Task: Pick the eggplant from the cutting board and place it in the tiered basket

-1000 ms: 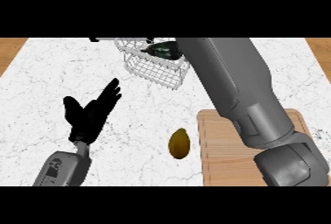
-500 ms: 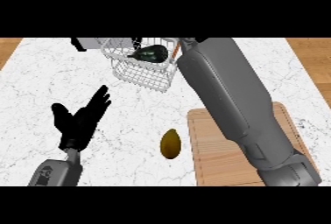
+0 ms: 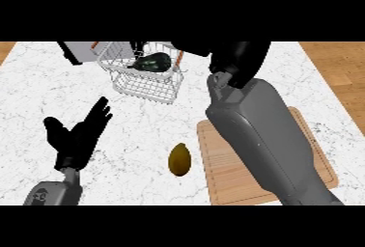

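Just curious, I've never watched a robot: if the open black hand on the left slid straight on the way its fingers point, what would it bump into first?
Probably the white wire tiered basket; the left hand points up-right over bare white marble counter towards it, though height is unclear.

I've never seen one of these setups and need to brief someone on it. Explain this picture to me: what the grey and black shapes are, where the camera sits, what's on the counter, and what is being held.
The camera sits where the robot's head would be, looking steeply down at a white marble counter.

The grey shapes are the robot's forearms, and each ends in a black hand. The left hand shows at the lower left, open with fingers up, resting. The right arm stretches far up the view, with the right hand near the top, beside a white wire tiered basket. I cannot tell how that hand's fingers stand, and nothing shows in it.

A dark, glossy eggplant lies inside the basket. On the counter there is also a wooden cutting board, partly hidden under the right arm, and a small olive-yellow oval item just left of the board.
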